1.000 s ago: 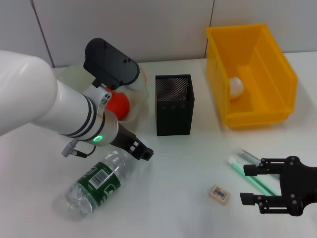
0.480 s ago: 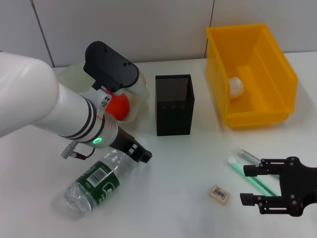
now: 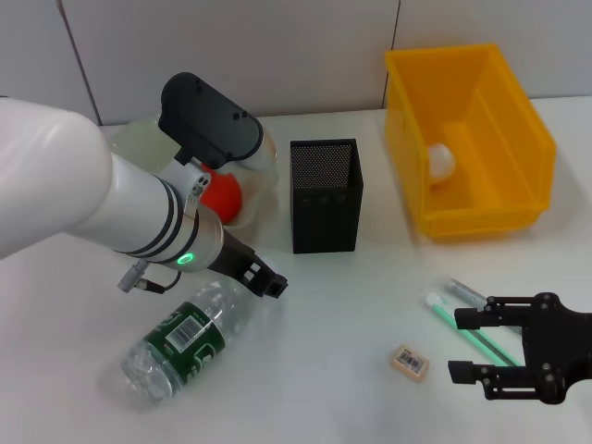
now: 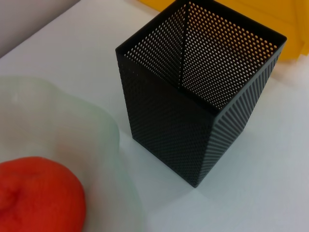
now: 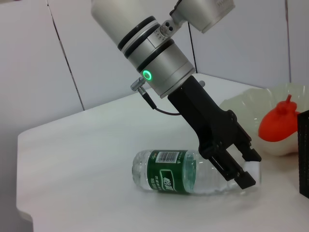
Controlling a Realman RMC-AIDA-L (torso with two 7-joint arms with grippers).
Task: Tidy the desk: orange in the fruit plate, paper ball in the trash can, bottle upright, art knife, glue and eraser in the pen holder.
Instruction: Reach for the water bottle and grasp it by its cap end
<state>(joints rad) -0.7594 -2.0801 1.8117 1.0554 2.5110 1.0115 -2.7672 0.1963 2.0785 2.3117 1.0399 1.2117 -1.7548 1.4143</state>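
Observation:
The bottle (image 3: 182, 340) lies on its side on the table, cap toward the pen holder (image 3: 326, 194). My left gripper (image 3: 265, 283) is part open around its white cap end; the right wrist view shows the fingers (image 5: 240, 170) straddling the cap of the bottle (image 5: 169, 178). In the fruit plate (image 3: 262, 151) sits the orange (image 3: 222, 192). The paper ball (image 3: 441, 161) rests inside the trash can (image 3: 481, 215). The eraser (image 3: 410, 361) lies left of my open right gripper (image 3: 461, 344). Under it lie a green stick (image 3: 472, 329) and a clear tube (image 3: 465, 291); which is the art knife and which the glue I cannot tell.
The left wrist view looks down on the pen holder (image 4: 203, 96), with the orange (image 4: 38, 200) and the plate's rim (image 4: 104, 123) close beside it. A grey wall stands behind the table. Bare white table lies between the bottle and the eraser.
The left gripper held still at the bottle's neck, and the bottle stayed put on the table. The right arm has not moved.

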